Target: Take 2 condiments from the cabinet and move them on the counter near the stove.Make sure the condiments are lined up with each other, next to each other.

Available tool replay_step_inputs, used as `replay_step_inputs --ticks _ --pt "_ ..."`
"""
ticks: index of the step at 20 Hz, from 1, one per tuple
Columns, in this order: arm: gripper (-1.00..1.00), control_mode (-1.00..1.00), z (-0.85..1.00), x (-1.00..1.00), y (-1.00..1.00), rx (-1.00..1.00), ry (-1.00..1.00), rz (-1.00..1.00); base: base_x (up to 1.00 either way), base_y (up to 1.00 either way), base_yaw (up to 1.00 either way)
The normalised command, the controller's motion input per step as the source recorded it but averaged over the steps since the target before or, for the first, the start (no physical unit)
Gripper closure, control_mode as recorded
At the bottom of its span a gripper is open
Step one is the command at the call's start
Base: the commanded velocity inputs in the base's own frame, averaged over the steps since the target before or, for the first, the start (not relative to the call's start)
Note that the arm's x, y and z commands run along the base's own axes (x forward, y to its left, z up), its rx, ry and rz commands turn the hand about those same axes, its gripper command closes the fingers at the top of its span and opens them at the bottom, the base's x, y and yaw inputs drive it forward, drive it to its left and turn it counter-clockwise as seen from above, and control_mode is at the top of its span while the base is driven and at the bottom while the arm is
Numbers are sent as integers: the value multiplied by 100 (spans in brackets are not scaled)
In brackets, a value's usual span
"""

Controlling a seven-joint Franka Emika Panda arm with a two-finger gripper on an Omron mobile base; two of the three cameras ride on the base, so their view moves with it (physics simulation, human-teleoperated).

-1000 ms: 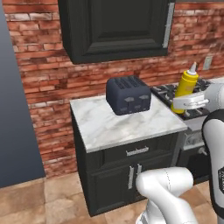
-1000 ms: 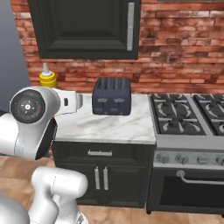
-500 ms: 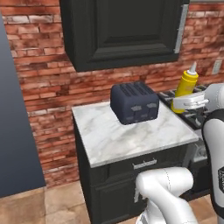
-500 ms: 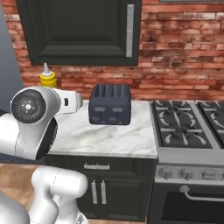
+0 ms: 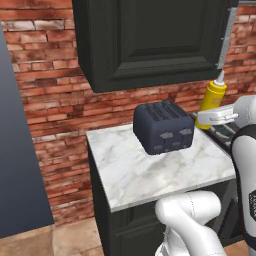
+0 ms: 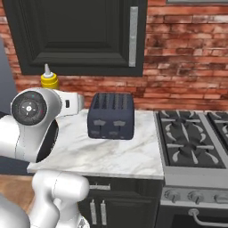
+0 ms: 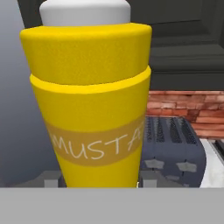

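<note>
White grey-veined marble counter (image 5: 150, 175) carried a dark blue-grey slotted toaster (image 5: 163, 126) beneath the black panelled cabinet (image 6: 75, 35). Off the slab, the two-finger gripper (image 5: 206, 119) was clamped on the upright yellow mustard squeeze bottle (image 7: 89, 100), its body between the fingers.

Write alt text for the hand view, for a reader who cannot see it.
A yellow mustard bottle with a white cap stands upright, very close to the camera, part of the word MUSTARD showing on its tan label band. Behind it to the right sit a dark toaster and a strip of brick wall, with a black cabinet above.
</note>
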Motion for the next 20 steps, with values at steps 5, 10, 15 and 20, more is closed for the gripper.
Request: replay_step_inputs --ticks 5,10,15,20 --pt "100 100 0 0 0 0 0 0 40 -11 1" --pt "100 100 0 0 0 0 0 0 28 -7 0" --pt "100 -100 -9 0 0 0 5 0 1 -1 0" --pt "100 -100 -44 3 -39 0 6 2 0 0 0"
